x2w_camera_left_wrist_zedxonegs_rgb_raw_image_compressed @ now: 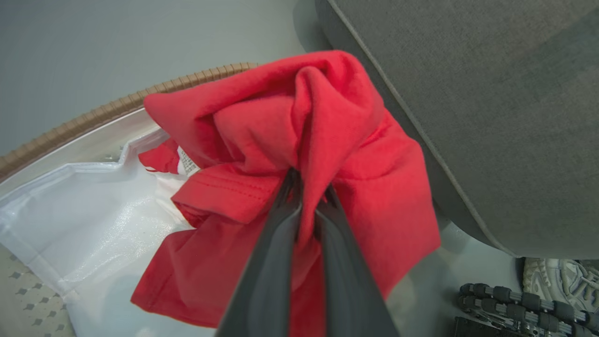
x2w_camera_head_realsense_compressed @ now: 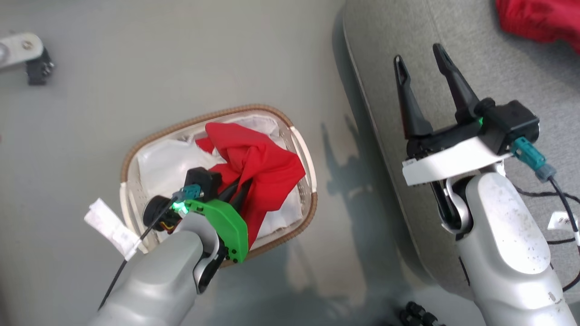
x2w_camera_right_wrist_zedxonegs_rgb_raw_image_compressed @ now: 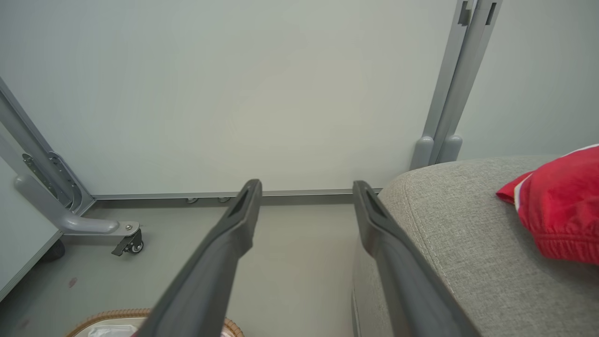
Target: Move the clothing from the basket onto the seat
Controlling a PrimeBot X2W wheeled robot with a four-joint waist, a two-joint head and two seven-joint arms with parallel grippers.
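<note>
A bright red garment (x2w_camera_head_realsense_compressed: 256, 165) is bunched above the white basket (x2w_camera_head_realsense_compressed: 131, 181) with its brown woven rim. My left gripper (x2w_camera_head_realsense_compressed: 238, 190) is shut on this garment; its two dark fingers pinch a fold of red cloth (x2w_camera_left_wrist_zedxonegs_rgb_raw_image_compressed: 318, 140), which hangs lifted over the white liner (x2w_camera_left_wrist_zedxonegs_rgb_raw_image_compressed: 93, 210). A second red garment (x2w_camera_head_realsense_compressed: 539, 18) with white trim lies on the grey seat (x2w_camera_head_realsense_compressed: 453, 45) at the upper right and also appears as red fabric (x2w_camera_right_wrist_zedxonegs_rgb_raw_image_compressed: 557, 206) on the cushion (x2w_camera_right_wrist_zedxonegs_rgb_raw_image_compressed: 449, 234). My right gripper (x2w_camera_head_realsense_compressed: 419, 61) hovers open over the seat's left edge, with nothing between its fingers (x2w_camera_right_wrist_zedxonegs_rgb_raw_image_compressed: 234, 224).
Grey floor surrounds the basket. A metal frame leg with a caster (x2w_camera_right_wrist_zedxonegs_rgb_raw_image_compressed: 126, 243) and upright posts (x2w_camera_right_wrist_zedxonegs_rgb_raw_image_compressed: 449, 93) stand by the pale wall. A caster bracket (x2w_camera_head_realsense_compressed: 27, 54) sits at the far left. Black cables (x2w_camera_head_realsense_compressed: 557, 199) trail beside the right arm. A shoe (x2w_camera_left_wrist_zedxonegs_rgb_raw_image_compressed: 561, 281) rests on the floor.
</note>
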